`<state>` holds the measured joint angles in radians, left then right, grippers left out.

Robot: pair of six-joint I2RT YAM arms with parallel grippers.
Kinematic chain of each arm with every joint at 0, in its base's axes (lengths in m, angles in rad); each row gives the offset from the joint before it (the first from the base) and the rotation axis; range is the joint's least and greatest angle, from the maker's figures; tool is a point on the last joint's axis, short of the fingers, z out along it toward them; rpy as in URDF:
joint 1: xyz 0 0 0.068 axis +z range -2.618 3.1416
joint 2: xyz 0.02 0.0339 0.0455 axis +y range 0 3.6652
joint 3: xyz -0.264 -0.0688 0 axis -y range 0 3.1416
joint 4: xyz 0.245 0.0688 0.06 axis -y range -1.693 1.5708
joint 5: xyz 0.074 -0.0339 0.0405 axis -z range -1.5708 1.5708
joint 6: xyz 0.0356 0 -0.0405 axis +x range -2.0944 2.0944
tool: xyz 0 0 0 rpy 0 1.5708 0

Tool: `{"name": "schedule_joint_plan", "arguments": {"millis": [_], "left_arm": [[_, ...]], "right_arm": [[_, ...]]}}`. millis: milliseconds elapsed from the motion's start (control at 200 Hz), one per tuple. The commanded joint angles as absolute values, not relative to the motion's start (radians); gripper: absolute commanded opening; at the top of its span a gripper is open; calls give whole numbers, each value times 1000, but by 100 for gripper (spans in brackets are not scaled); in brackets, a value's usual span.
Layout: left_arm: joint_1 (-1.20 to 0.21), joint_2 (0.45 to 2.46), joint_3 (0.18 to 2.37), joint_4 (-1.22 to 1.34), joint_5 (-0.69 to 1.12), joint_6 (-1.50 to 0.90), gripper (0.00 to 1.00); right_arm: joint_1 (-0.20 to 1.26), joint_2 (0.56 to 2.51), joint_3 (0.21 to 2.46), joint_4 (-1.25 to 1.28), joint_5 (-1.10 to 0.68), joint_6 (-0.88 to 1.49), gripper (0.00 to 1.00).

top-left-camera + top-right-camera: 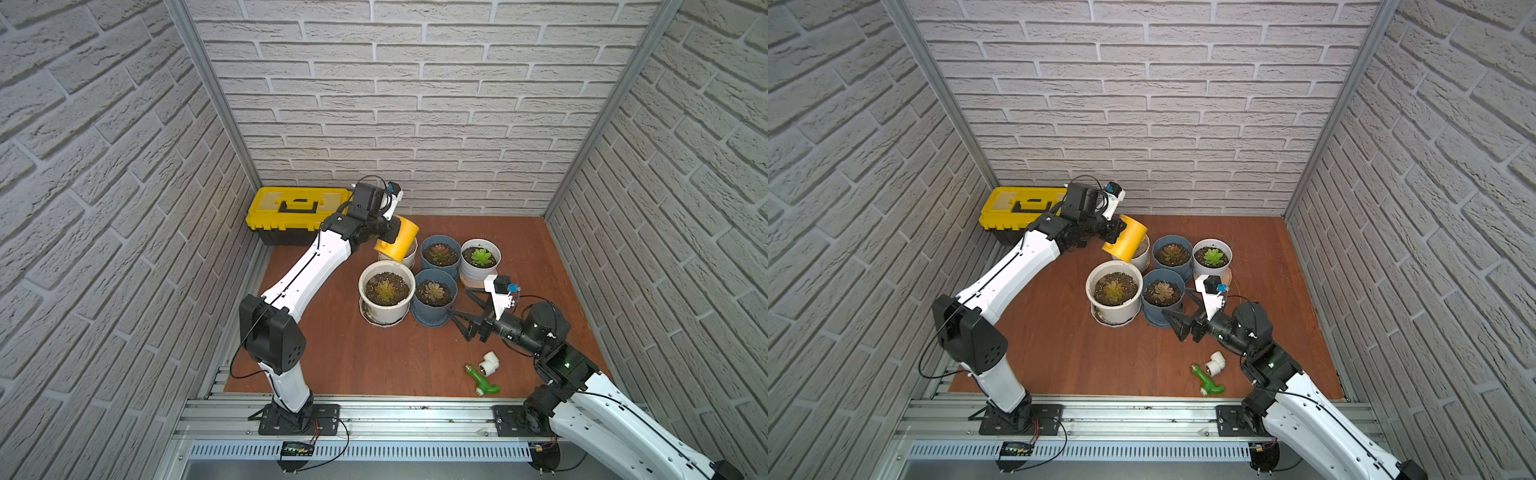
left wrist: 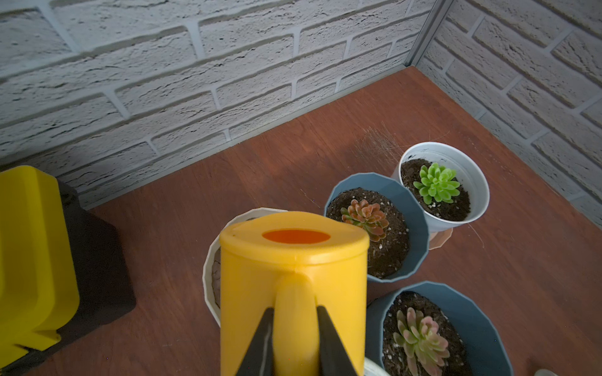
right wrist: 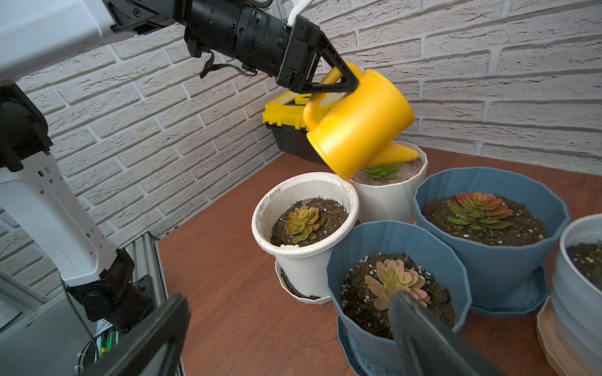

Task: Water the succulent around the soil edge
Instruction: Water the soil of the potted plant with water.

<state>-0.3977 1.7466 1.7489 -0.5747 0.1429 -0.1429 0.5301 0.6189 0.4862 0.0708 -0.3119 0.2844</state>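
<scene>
A yellow watering can [image 1: 401, 241] [image 3: 361, 123] hangs tilted, and my left gripper [image 1: 387, 232] [image 2: 294, 312] is shut on its handle. Its spout [image 3: 395, 153] points down over the pale soil of a ribbed white pot [image 3: 387, 195], behind the wide white pot [image 1: 360, 291] [image 3: 306, 177]. That wide pot holds a yellow-green succulent [image 1: 385, 291] [image 3: 303, 223], ringed by the dark gritty soil edge [image 1: 399, 280] [image 3: 335, 211]. No water shows. My right gripper [image 1: 457, 301] [image 3: 286, 299] stands open and holds nothing, raised beside the front blue pot [image 1: 434, 309].
A second blue pot [image 1: 440, 253] and a small white pot with a green succulent [image 1: 480, 257] crowd the right side of the group. A yellow toolbox [image 1: 297, 212] sits at the back left. A white pipe elbow [image 1: 488, 361] and green fitting [image 1: 482, 380] lie near the front.
</scene>
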Motion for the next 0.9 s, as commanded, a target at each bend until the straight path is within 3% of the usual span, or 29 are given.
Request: {"name": "schedule_joint_plan", "arguments": {"millis": [0, 895], "left_arm": [[-400, 1752, 1787, -528, 122, -150, 0], [-354, 1682, 1698, -474, 46, -196, 0]], "right_arm": [[528, 613, 506, 105, -312, 288, 99], [528, 619, 506, 108, -318, 293, 99]]}}
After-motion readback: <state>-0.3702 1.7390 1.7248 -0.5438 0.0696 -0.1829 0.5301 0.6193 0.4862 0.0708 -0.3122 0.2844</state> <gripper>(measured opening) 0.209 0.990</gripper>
